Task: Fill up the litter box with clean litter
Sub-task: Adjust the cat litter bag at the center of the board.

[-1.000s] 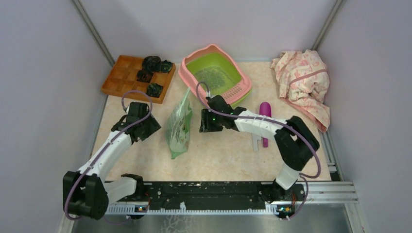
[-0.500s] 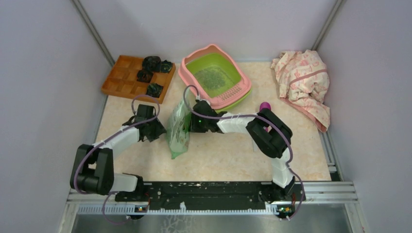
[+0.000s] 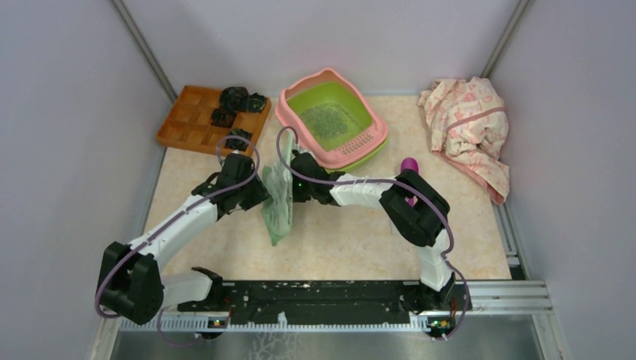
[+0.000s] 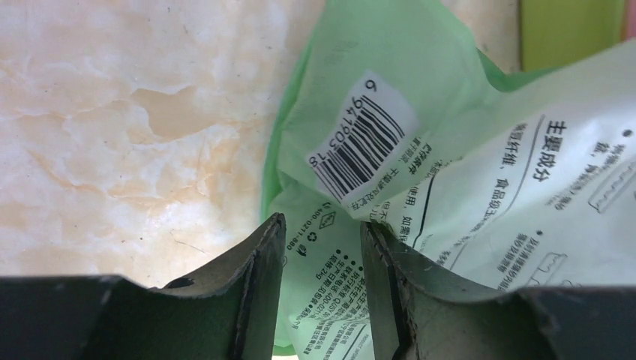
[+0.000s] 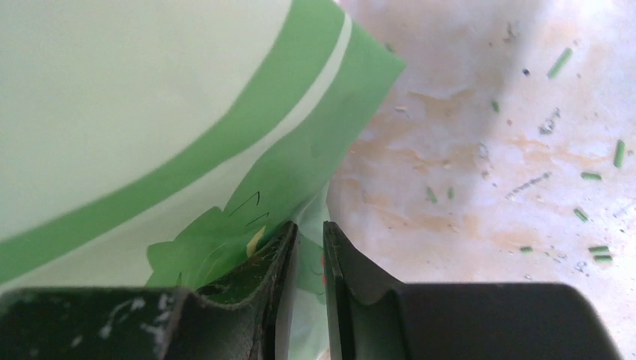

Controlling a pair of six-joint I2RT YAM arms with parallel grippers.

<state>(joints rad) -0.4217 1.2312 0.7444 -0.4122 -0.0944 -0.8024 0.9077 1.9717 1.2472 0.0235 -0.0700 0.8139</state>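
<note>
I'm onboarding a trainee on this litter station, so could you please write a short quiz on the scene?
1. True or false: the litter box already holds some litter.
2. What do the left fingers and right fingers both straddle? A) wooden tray B) litter bag C) purple-handled tool
3. In the top view, what lies in the far right corner of the table?
Key: 1 true; 2 B; 3 a crumpled floral cloth.
</note>
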